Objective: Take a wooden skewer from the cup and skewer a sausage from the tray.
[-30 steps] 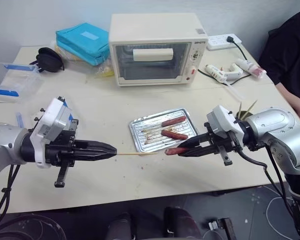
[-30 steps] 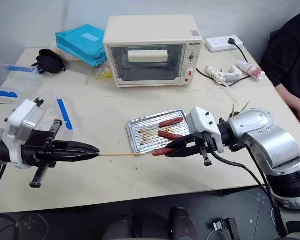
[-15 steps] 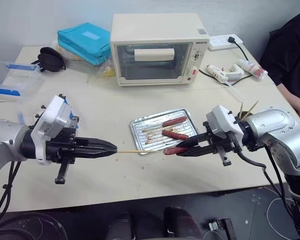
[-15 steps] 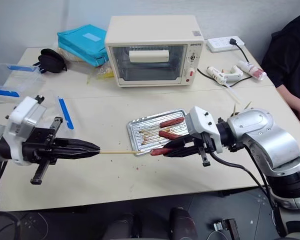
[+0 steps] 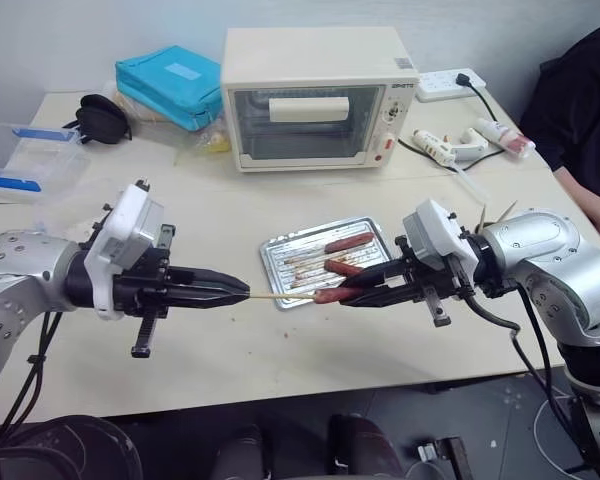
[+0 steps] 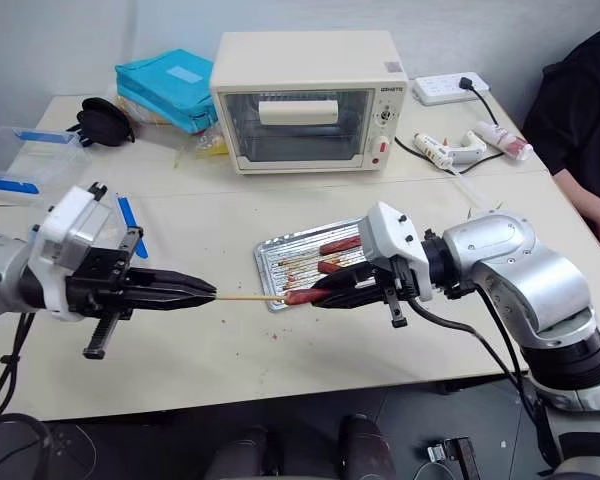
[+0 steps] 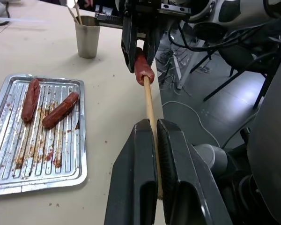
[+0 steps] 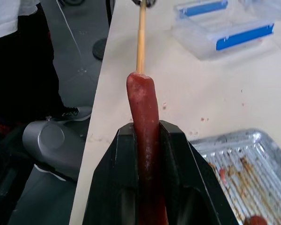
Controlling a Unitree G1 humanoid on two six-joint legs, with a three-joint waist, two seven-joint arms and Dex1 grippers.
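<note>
My left gripper [image 5: 242, 291] is shut on the wooden skewer [image 5: 280, 296], held about level and pointing toward my right gripper [image 5: 348, 297]. That one is shut on a dark red-brown sausage [image 5: 330, 294], lifted just in front of the tray [image 5: 285, 272]. The skewer's tip [image 8: 141, 37] meets the end of the sausage [image 8: 143, 103]; how deep it sits cannot be told. Two more sausages [image 5: 347, 242] lie on the ribbed silver tray. The cup [image 7: 87, 41], with several skewers in it, stands behind my right arm.
A cream toaster oven [image 5: 315, 95] stands behind the tray. A clear box with blue clips [image 5: 20, 160] is at the far left, a teal pouch [image 5: 165, 85] at the back left. A power strip [image 5: 445, 83] and a person in black [image 5: 580, 100] are at the right.
Both grippers have closed in on each other. The gap between the skewer's tip and the sausage's end is gone; they now meet in front of the tray.
</note>
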